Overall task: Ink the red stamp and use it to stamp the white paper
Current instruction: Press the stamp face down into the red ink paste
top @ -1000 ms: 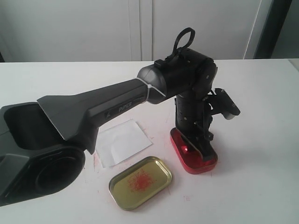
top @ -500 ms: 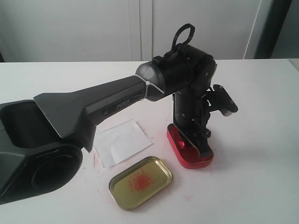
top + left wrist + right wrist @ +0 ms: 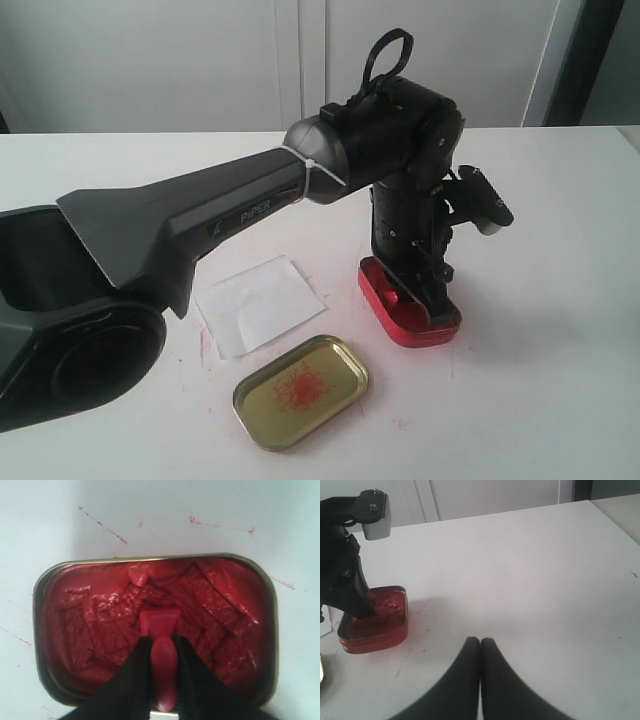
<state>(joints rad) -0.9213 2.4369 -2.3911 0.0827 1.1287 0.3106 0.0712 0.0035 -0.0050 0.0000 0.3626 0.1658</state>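
My left gripper (image 3: 161,642) is shut on the red stamp (image 3: 161,645), holding its knob between the black fingers. The stamp's block base (image 3: 160,622) sits down in the red ink of the open ink tin (image 3: 90,610). In the exterior view the left gripper (image 3: 432,300) stands upright over the ink tin (image 3: 400,322), and the stamp is partly hidden behind the fingers. The white paper (image 3: 258,303) lies flat to the left of the tin. My right gripper (image 3: 480,641) is shut on nothing, over bare table well away from the ink tin (image 3: 377,622).
A gold tin lid (image 3: 301,389) smeared with red lies in front of the paper. The left arm (image 3: 200,225) stretches across the left half of the white table (image 3: 560,330). Faint red smudges mark the table around the tin.
The left gripper with the stamp and the ink tin under it have shifted slightly upward. The wrist has turned a little. The right gripper stays out of the exterior view.
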